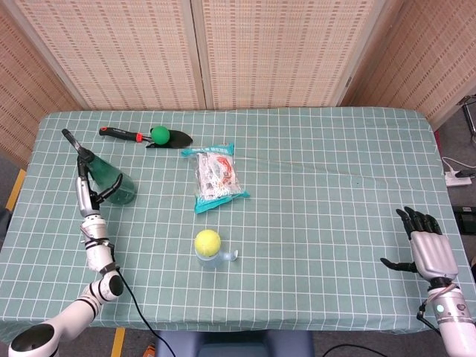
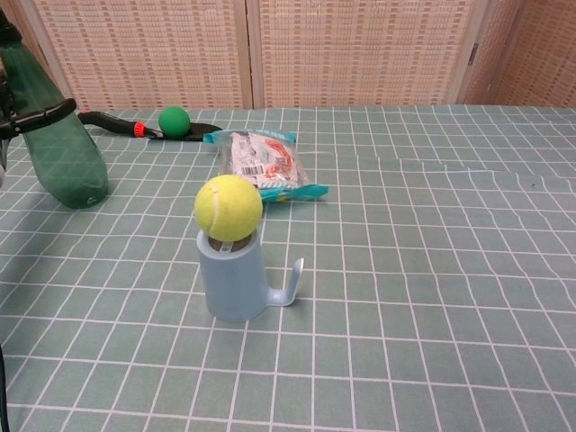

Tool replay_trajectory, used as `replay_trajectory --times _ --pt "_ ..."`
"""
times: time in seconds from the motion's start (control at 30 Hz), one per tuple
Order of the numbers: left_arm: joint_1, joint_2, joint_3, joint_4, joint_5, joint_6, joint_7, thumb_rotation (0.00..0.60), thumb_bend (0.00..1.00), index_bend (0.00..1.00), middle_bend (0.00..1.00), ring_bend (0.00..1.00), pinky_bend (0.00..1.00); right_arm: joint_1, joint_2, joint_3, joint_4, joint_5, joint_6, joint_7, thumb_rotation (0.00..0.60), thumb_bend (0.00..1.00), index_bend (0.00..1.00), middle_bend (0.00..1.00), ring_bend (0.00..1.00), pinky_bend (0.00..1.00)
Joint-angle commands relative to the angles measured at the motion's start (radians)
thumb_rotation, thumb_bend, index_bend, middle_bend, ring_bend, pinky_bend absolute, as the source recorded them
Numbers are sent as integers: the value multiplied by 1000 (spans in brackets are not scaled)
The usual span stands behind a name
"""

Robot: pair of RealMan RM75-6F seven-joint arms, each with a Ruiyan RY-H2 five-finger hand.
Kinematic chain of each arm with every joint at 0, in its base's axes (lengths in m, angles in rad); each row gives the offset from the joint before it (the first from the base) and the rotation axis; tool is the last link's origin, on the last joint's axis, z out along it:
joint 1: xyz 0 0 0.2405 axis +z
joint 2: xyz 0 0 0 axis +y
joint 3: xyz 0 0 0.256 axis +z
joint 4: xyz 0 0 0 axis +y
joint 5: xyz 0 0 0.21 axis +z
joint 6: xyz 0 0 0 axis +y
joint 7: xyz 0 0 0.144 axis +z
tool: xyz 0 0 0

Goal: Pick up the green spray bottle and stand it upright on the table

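Observation:
The green spray bottle point(image 1: 110, 183) stands on its base at the table's left side, leaning a little with its black nozzle up and to the left; the chest view shows the green spray bottle point(image 2: 61, 153) at the far left. My left hand point(image 1: 91, 192) grips it, black fingers point(image 2: 36, 115) curled around the body. My right hand point(image 1: 425, 245) hovers over the table's right front corner, fingers spread, holding nothing.
A yellow tennis ball point(image 1: 207, 241) sits on a pale blue cup point(image 2: 234, 279) near the front centre. A snack packet point(image 1: 216, 177) lies mid-table. A trowel point(image 1: 145, 137) with a green ball point(image 1: 159, 134) on it lies at the back left.

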Motion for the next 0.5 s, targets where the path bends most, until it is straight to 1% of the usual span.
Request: replay_trajectory --times 0.03,0.13,0.33,0.43,0.5 --pt "10 9 7 -22 6 4 7 600 138 0 0 0 0 0 2 -1 1 -9 -1 14 600 0 0 0 0 0" --pt "22 21 5 -48 3 12 32 600 134 0 0 0 0 -1 4 -1 2 -21 -4 35 600 0 0 0 0 0" --pt "67 73 -5 -152 -25 48 151 600 131 0 0 0 0 0 9 -3 9 -66 -12 105 600 0 0 0 0 0" --pt "99 121 -29 -232 -63 51 208 600 132 0 0 0 0 -3 15 -8 20 -105 -13 158 600 0 0 0 0 0" --pt "132 162 -39 -309 -91 49 246 600 130 0 0 0 0 -4 21 -12 29 -131 -17 201 600 0 0 0 0 0"
